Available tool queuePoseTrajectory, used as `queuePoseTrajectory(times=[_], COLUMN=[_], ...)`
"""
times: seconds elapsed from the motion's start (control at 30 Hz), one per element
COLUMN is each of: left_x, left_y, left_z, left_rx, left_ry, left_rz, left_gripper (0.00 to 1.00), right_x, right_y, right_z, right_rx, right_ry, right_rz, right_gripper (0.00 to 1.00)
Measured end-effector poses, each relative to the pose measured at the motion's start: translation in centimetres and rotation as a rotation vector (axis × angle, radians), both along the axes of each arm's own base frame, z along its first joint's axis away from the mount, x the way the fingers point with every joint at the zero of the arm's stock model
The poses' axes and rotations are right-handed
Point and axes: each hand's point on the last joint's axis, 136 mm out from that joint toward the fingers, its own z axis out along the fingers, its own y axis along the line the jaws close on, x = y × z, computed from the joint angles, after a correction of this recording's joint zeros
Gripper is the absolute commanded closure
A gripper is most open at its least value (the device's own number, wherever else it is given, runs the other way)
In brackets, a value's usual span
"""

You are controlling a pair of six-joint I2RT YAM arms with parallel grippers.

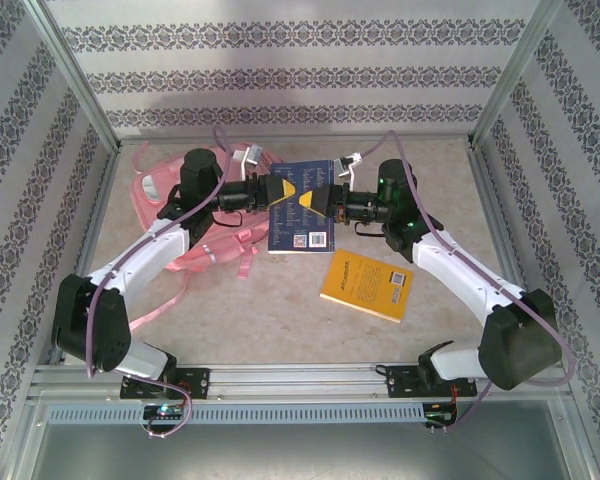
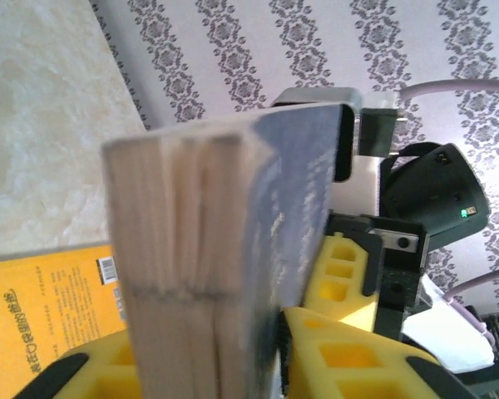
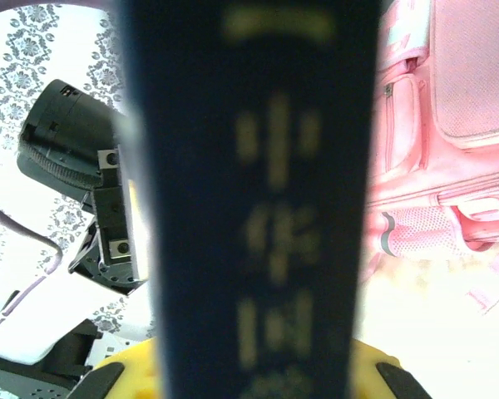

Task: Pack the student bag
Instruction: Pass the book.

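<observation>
A dark blue book [image 1: 300, 232] is pinched from opposite sides by the left gripper [image 1: 276, 190] and right gripper [image 1: 318, 202]. Behind the left gripper lies the student bag [image 1: 150, 190], likely soft, floppy and light, best grasped by a strap.

The dark blue book [image 1: 298, 230] sits raised above the mottled beige worktop [image 1: 270, 315]. The yellow book [image 1: 366, 284] lies flat on the worktop, nearby but apart. Floral-striped walls [image 1: 280, 75] enclose the worktop.

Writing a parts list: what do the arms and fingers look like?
The left arm and right arm have white shells, black joints and bases, each trailing a mauve cable. The fingers are yellow with square cut-outs. A green light glows at the right wrist.
</observation>
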Motion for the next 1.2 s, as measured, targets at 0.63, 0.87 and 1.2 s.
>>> queuePoseTrajectory(times=[0.63,0.87,1.2], left_x=[0.7,2.6,3.4], left_y=[1.6,3.7,3.3], left_z=[2.0,4.3,4.5], left_rx=[-0.042,-0.124,-0.183], left_ry=[-0.011,-0.010,0.011], left_rz=[0.165,0.399,0.507], left_gripper=[1.00,1.00,1.00], right_x=[1.1,0.2,0.0], right_y=[-4.6,-3.7,-2.1], right_z=[-1.1,-3.0,2.4], right_rx=[-0.072,0.016,0.214], right_ry=[-0.038,0.002,-0.109], right_rz=[-0.313,-0.359,-0.391], right_gripper=[0.02,0.02,0.14])
